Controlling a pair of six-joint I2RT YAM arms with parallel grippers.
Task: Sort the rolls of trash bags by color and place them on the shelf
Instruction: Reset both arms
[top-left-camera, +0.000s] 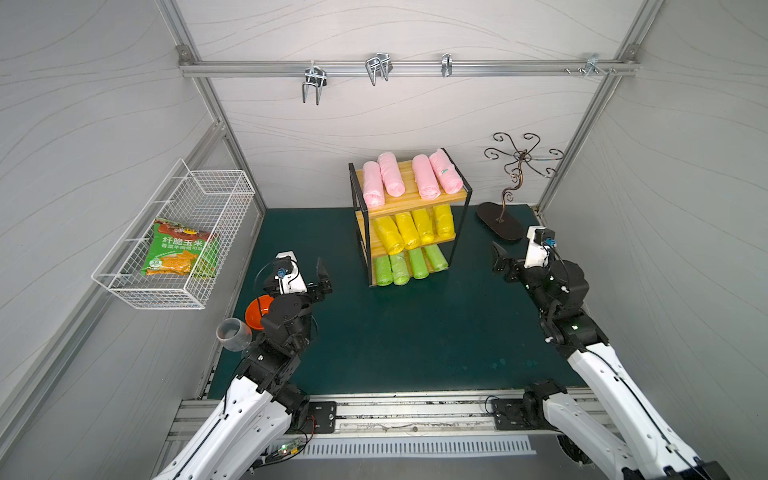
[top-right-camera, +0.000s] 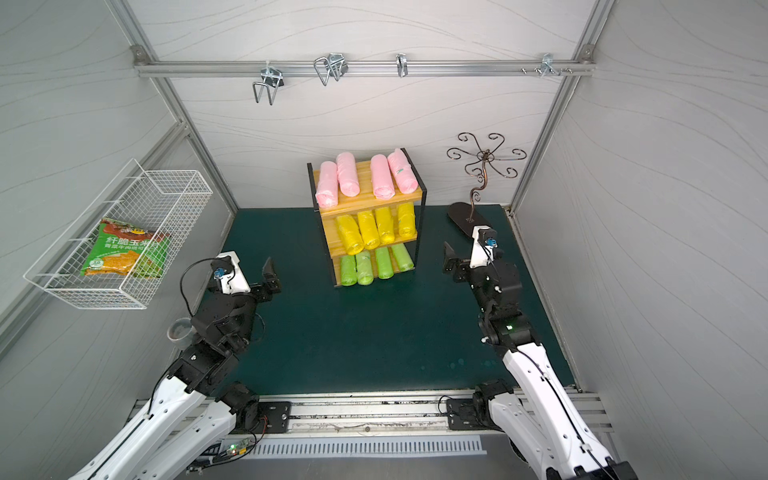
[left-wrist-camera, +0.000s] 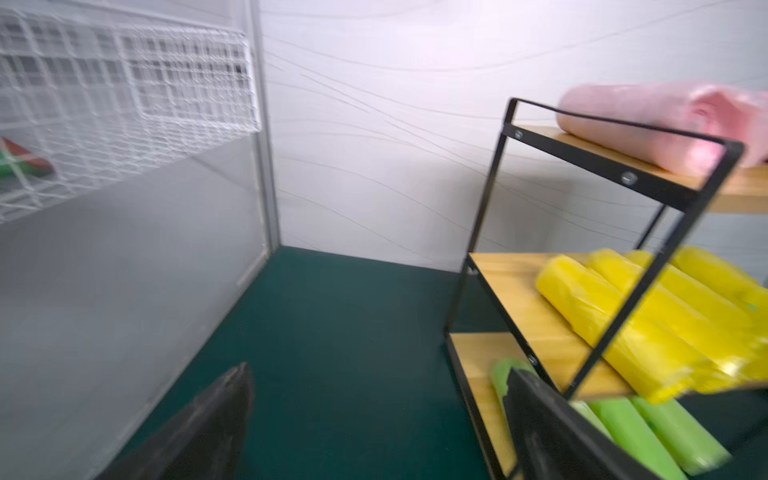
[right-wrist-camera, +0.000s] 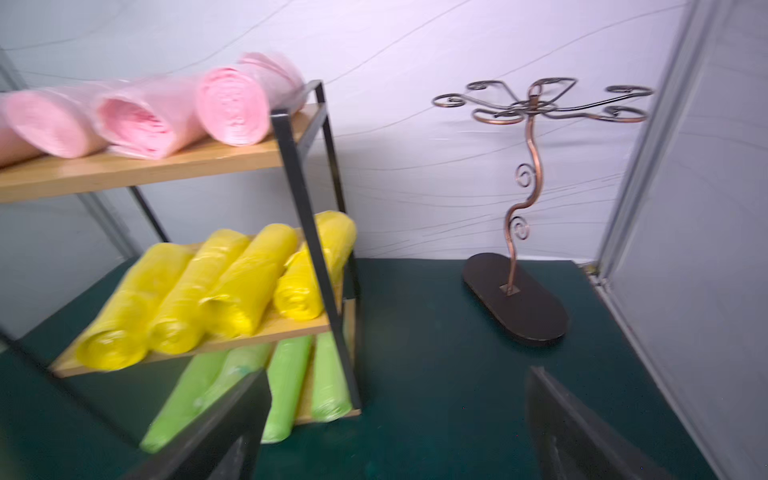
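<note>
The rolls of trash bags are all on the shelf (top-left-camera: 409, 183), which stands at the middle of the table's (top-left-camera: 395, 340) far edge. Four pink rolls (top-left-camera: 390, 174) lie on the top board, four yellow rolls (top-left-camera: 415, 228) on the middle one, and four green rolls (top-left-camera: 409, 264) on the bottom one. No roll lies on the table itself, so the sorting looks done.

The left tool (left-wrist-camera: 380, 372) is near the left edge and the right tool (right-wrist-camera: 395, 372) near the right edge. Each is spread wide and empty, apart from the shelf.

What is left is probably a clean retreat. Several yellow rolls and the leftmost pink roll overhang their boards' front edges, so any pull-back should go up and toward the near edge, well clear of the black frame. The right arm should also avoid the copper stand (right-wrist-camera: 519, 199) at the far right corner.
</note>
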